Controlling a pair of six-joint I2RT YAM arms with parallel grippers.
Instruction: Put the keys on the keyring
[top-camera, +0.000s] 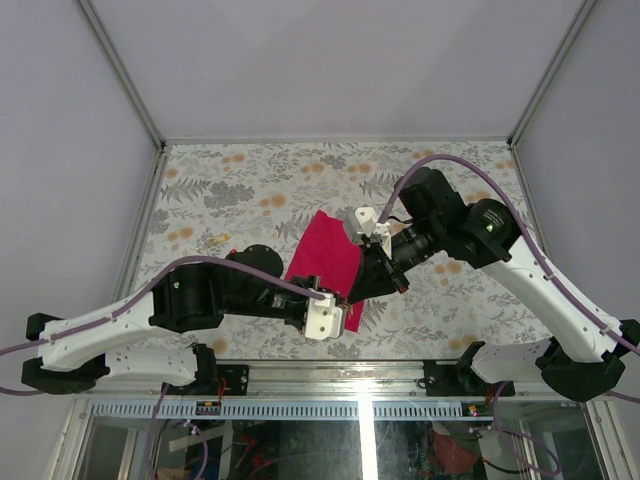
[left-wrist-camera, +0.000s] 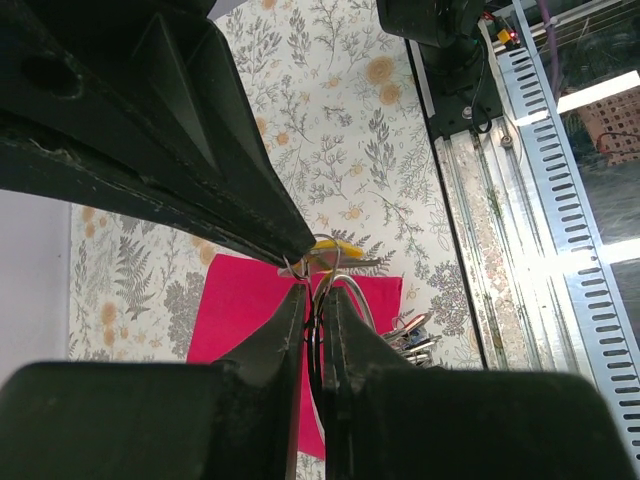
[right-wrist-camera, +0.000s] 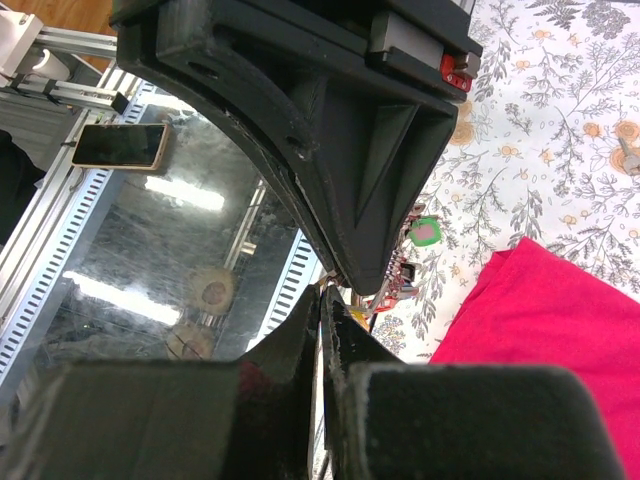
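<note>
Two grippers meet over the cloth. We find the left gripper pinching the keyring, its bunch hanging below, evidently to steady it. The right gripper is closed beside it, seemingly presenting a key; unconfirmed.

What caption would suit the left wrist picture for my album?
Left gripper closed on a thin silver keyring, above a magenta cloth on a floral-patterned table.

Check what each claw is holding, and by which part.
Left claw pinches the keyring by its thin wire loop, above the hanging bunch. Right claw is shut close by; what it grips is hidden.
</note>
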